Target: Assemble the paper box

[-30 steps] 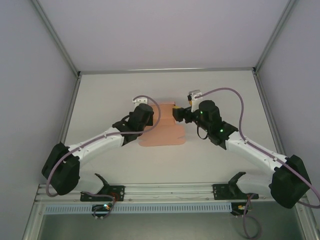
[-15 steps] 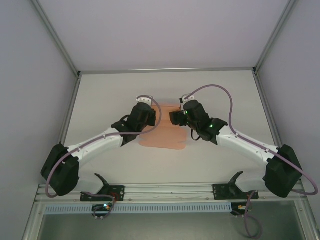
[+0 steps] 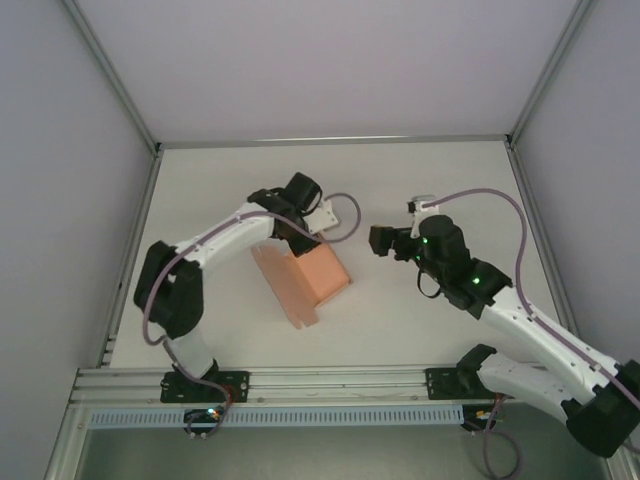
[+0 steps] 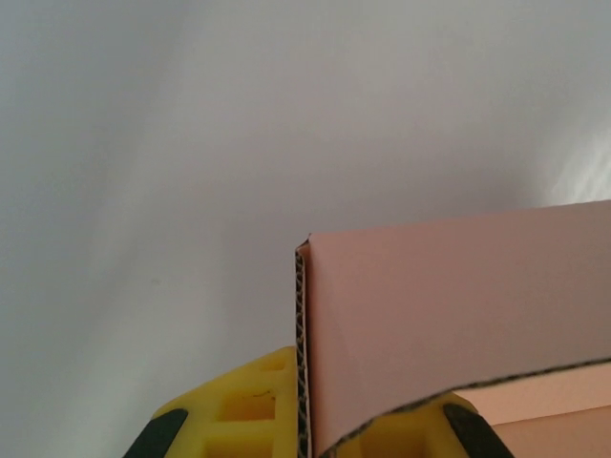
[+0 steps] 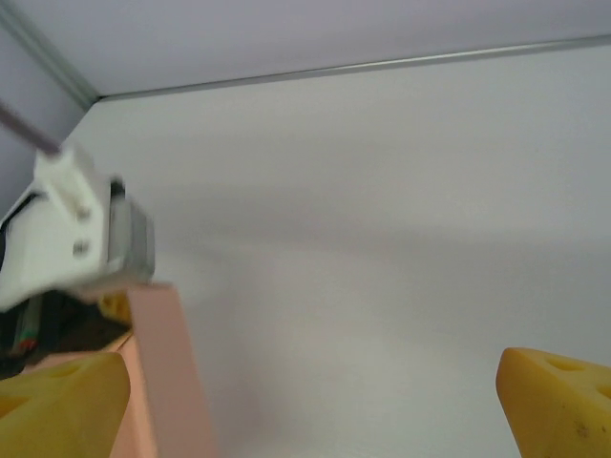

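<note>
The paper box (image 3: 305,275) is salmon-pink card, partly folded, standing tilted on the table left of centre. My left gripper (image 3: 300,240) is at its far upper edge. In the left wrist view its yellow fingers (image 4: 243,410) are shut on a corrugated wall of the paper box (image 4: 458,305). My right gripper (image 3: 378,240) hovers to the right of the card, apart from it. It is open, and between its yellow fingertips (image 5: 558,401) there is only bare table. The paper box (image 5: 162,372) shows at the left edge of that view.
The white table (image 3: 450,180) is walled in by grey panels with metal corner posts (image 3: 110,80). A metal rail (image 3: 330,385) runs along the near edge, with the arm bases on it. The left arm's white wrist mount (image 5: 67,229) sits just above the card.
The card was already partly folded; now it stands turned, still carried by the left gripper. The left arm has swung its elbow in. The right gripper has drawn back to the right and opened wider.
</note>
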